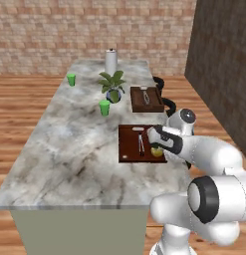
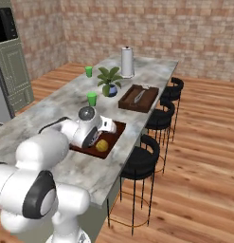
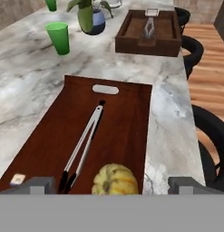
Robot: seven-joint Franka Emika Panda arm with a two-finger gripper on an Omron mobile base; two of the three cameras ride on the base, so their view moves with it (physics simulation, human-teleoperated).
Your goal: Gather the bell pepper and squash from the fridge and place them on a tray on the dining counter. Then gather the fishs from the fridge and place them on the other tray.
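The yellow squash (image 3: 114, 180) lies at the near end of a dark wooden tray (image 3: 122, 113) on the marble dining counter (image 3: 22, 90). My gripper (image 3: 113, 185) hangs right over it, open, with both fingertips well clear of the squash's sides. In the left base view the squash (image 1: 157, 151) shows just under the hand, on the tray (image 1: 127, 142). The right base view has the squash (image 2: 102, 145) beside the hand on the tray (image 2: 117, 127). Metal tongs (image 3: 86, 140) lie on the tray next to the squash. The bell pepper, fishs and fridge are out of view.
A second, deeper wooden tray (image 3: 165, 31) with a metal utensil in it stands farther along the counter. Two green cups (image 1: 104, 107) (image 1: 71, 79), a potted plant (image 1: 112, 85) and a paper towel roll (image 1: 111, 62) stand beyond. Black stools (image 2: 142, 161) line the counter's right side.
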